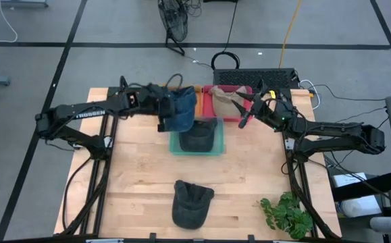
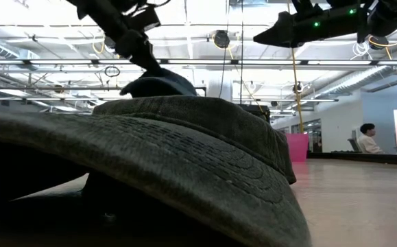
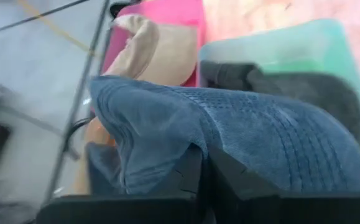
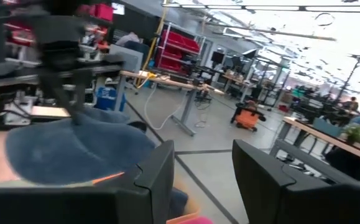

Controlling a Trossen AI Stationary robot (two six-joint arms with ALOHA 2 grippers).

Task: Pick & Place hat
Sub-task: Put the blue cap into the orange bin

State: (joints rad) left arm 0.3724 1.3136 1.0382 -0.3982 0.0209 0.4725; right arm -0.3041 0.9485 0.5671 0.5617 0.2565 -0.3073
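Both arms are dark, near-black, built of slim tubular links with bulkier joint housings. The left arm [image 1: 87, 115] carries pale "TROSSEN" lettering along its forearm link. The right arm [image 1: 330, 131] shows small green lights near its wrist, also seen from the low view, and yellow-marked cabling there. Each arm's fingers [image 4: 155, 174] are flat, black, angular plates with squared edges.

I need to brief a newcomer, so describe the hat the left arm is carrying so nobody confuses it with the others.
Start at the wooden table and go to its far edge, where a green bin and a pink bin sit. The blue hat hangs at the green bin's far left corner, pinched in the shut left gripper. It is the only blue hat; the others are dark grey or tan.
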